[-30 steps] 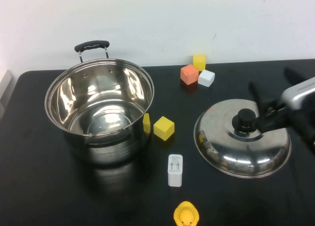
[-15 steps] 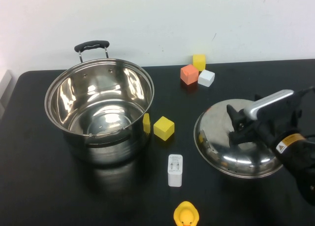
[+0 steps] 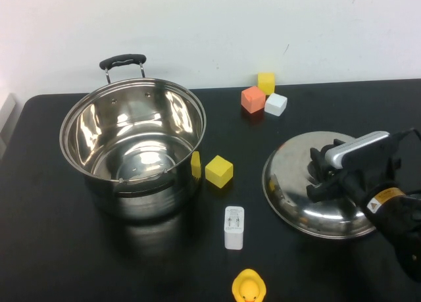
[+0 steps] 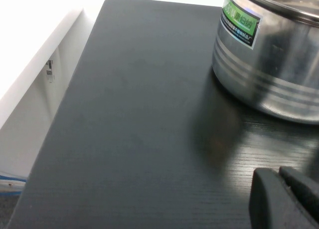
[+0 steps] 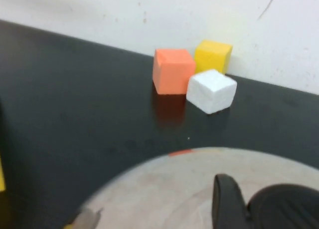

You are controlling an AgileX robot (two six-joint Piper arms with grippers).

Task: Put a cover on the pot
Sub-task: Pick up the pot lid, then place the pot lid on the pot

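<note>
1. Pot (image 3: pixel 133 151): large, deep, round, polished stainless steel with a mirror-bright inside; black loop handle at its far rim. Stands uncovered at the left of the high view on the table (image 3: pixel 59 262). The left wrist view shows its banded outer wall (image 4: pixel 269 64) bearing a green label.
2. Table: matte black top with a faint wood grain, set against a white wall.
3. Lid (image 3: pixel 319 183): domed, shiny steel, lying flat at the right of the high view, well apart from the pot.
4. Right gripper (image 3: pixel 323 174): black fingers under a silver-grey casing, set over the lid's centre where the knob sits. Whether it is clenched on the knob cannot be told.
5. Left gripper (image 4: pixel 286 199): only a dark fingertip shows, at the lower right of the left wrist view, near the pot's wall; it is closed and empty.
6. Three cubes at the upper centre, just beside one another: orange cube (image 3: pixel 252 99), yellow cube (image 3: pixel 266 83), white cube (image 3: pixel 275 104).
7. Yellow block (image 3: pixel 219 171), matte, just right of the pot.
8. White charger (image 3: pixel 234 227), smooth, rectangular, lower centre.
9. Rubber duck (image 3: pixel 248 287), yellow, bottom edge.
</note>
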